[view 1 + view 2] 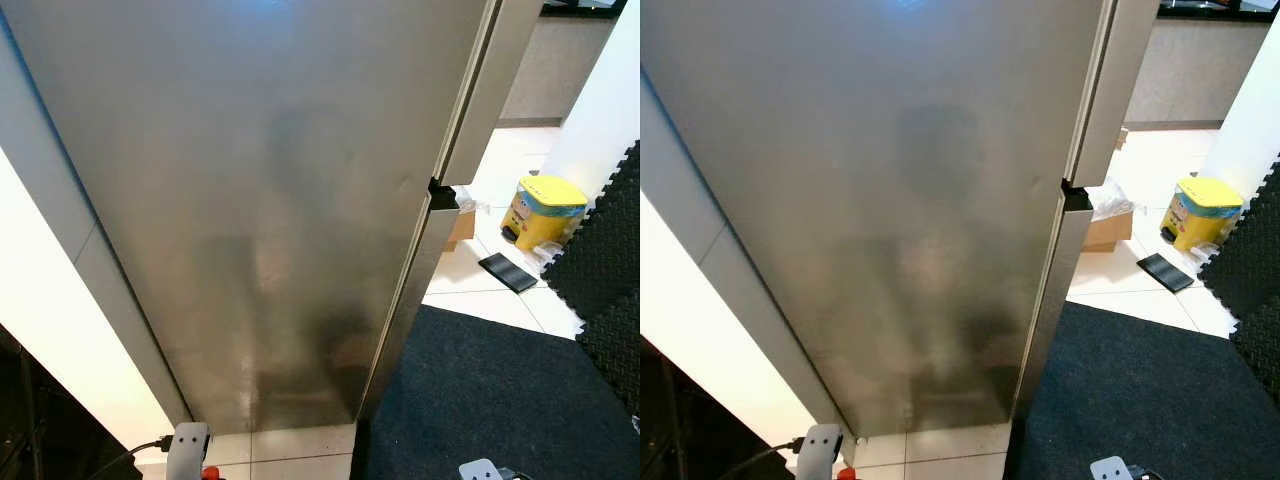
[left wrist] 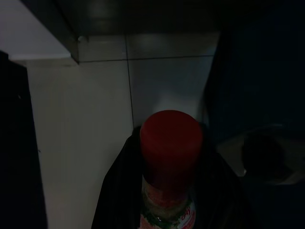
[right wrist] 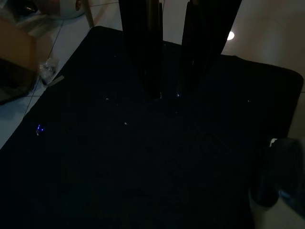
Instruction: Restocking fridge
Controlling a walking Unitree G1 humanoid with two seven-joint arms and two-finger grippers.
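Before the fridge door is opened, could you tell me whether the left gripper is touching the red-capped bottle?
Touching. In the left wrist view the left gripper's black fingers press against both sides of the red-capped bottle, held over the tiled floor.

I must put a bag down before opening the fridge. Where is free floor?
The dark mat right of the closed fridge door is bare. The white tiles at the door's foot are free but narrow. Beyond the mat it is crowded: yellow bin, cardboard box, flat black object.

Fridge door: brushed silver steel
Bottle cap: red
Floor mat: dark navy
Bin: yellow
Floor tiles: white
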